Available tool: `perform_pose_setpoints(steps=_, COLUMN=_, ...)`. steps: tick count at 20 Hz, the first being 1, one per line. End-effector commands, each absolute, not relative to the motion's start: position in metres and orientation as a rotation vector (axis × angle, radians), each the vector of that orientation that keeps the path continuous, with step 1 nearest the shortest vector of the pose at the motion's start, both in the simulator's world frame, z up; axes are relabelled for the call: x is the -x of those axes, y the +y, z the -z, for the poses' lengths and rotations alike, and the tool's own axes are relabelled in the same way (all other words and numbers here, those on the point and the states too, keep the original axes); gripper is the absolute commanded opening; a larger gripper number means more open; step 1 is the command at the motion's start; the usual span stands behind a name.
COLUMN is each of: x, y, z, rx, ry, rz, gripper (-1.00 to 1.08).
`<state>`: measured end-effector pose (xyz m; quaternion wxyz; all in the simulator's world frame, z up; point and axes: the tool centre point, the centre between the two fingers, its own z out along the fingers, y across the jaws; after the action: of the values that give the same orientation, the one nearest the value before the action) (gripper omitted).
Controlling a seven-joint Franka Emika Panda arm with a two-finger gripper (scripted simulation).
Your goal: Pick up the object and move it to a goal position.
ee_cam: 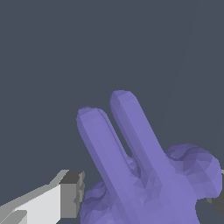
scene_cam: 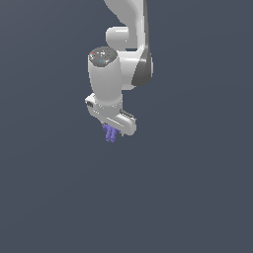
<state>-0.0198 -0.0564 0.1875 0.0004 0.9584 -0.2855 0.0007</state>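
Exterior view shows the pincer (scene_cam: 111, 129) pinching the object (scene_cam: 110, 133), which hangs below the white hand at about 6 o'clock. Judging by this, the carry step is in hand; next comes travel to the goal, which no view shows. Surroundings are plain grey-blue, no counter edge discernible

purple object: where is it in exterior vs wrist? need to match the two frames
Exterior view: the purple object sits just under the white gripper, near the picture's middle.
Wrist view: the purple object fills the foreground, two prongs pointing away from the camera.
Shared landmark: the gripper itself, its fingers flanking the object.
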Motion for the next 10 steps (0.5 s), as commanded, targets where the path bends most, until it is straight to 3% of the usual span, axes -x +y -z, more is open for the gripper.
perform_pose_setpoints(steps=1, x=0.011, y=-0.059, z=-0.212, rx=-3.01, ry=-0.897, rz=-0.001, gripper=-1.0)
perform_pose_setpoints(steps=10, x=-0.021, y=-0.066, z=-0.293, rx=-3.01, ry=-0.897, rz=-0.001, gripper=-1.0)
